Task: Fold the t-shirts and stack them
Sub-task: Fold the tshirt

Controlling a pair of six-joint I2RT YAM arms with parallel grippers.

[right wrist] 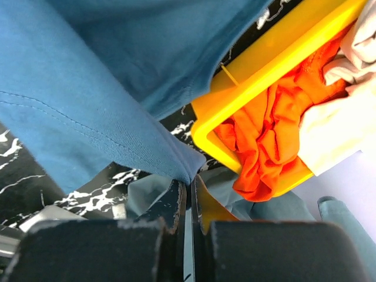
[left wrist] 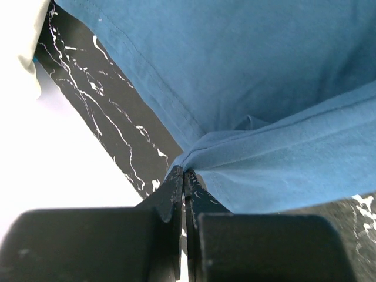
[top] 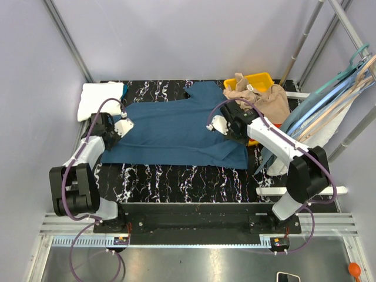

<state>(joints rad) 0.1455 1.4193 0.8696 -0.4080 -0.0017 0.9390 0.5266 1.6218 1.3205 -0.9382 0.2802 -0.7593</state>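
The jaws of the left gripper (left wrist: 184,176) are seen pressed together on a bunched corner of the teal t-shirt (top: 176,132). Those of the right gripper (right wrist: 189,185) are likewise closed on a doubled edge of the same garment, so only a thin pinch of cloth is held at each tip. From such shallow grips a slip can be expected if the cloth is pulled taut or lifted quickly, and a crooked fold would follow if one side were carried further than the other. The right-hand pinch lies just beside the yellow bin (right wrist: 258,88), at three o'clock of the shirt, so the hem could be snagged on its rim or the red-orange t-shirt (right wrist: 264,135) dragged out. The teal t-shirt is spread across the middle of the marbled table (top: 176,179), mostly flat, with soft creases gathered toward both pinches and one sleeve pointing to twelve o'clock. A white t-shirt (top: 100,100) is lying at ten o'clock, and a tan t-shirt (top: 264,97) is heaped over the bin at two o'clock.
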